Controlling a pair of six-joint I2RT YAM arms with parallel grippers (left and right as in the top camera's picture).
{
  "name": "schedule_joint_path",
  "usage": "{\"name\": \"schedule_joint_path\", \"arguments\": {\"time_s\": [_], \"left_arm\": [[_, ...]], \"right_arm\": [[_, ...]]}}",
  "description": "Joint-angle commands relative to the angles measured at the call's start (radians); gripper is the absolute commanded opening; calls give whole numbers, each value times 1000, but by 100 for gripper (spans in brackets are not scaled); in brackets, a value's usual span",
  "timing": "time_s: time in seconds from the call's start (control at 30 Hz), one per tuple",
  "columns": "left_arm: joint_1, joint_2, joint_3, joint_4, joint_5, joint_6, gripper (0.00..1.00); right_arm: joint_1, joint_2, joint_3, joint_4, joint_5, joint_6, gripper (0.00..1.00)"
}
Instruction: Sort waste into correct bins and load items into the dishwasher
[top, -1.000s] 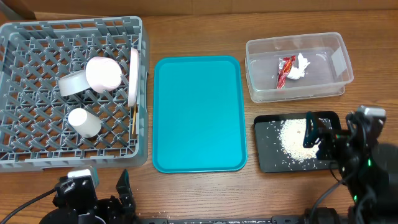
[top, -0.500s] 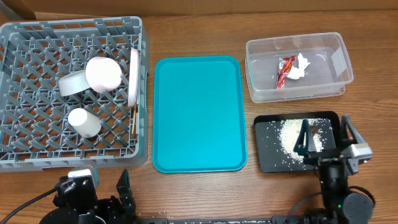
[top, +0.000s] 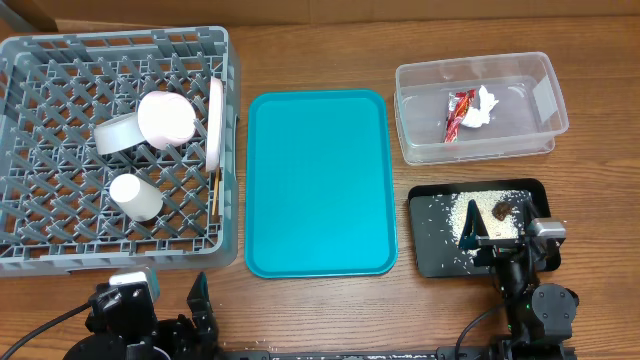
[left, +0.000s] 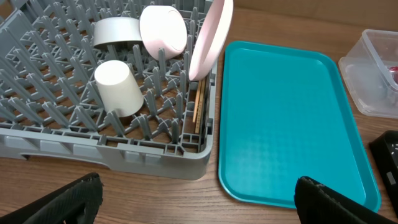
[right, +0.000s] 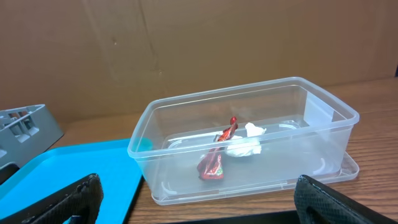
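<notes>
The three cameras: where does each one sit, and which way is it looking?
Left wrist: on the left arm, low, looking forward over the dish rack and teal tray; tips of the open left gripper fill the bottom corners.
Right wrist: on the right arm, low, facing the clear tub; the open right gripper shows likewise.
Overhead: above the table, looking straight down; both grippers near the bottom edge.
Shared: overhead and left wrist both show rack and tray.
</notes>
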Motion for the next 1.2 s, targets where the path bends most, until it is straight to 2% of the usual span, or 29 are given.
{"name": "schedule_joint_path", "arguments": {"time_s": [0.0, 0.73, 0.87, 1.17], "left_arm": [[-2, -5, -2, 2, 11, 16, 100], [-2, -5, -9, 16, -1, 21, 100], [1, -39, -127, 127, -3, 20, 100], [-1, -327, -662, 591, 131, 15, 100]], "right_arm": [[5, -9, -10, 5, 11, 0, 100], [5, -9, -10, 6, 11, 0, 100], [5, -9, -10, 6, 12, 0, 100], [5, -9, -10, 5, 12, 0, 100]]}}
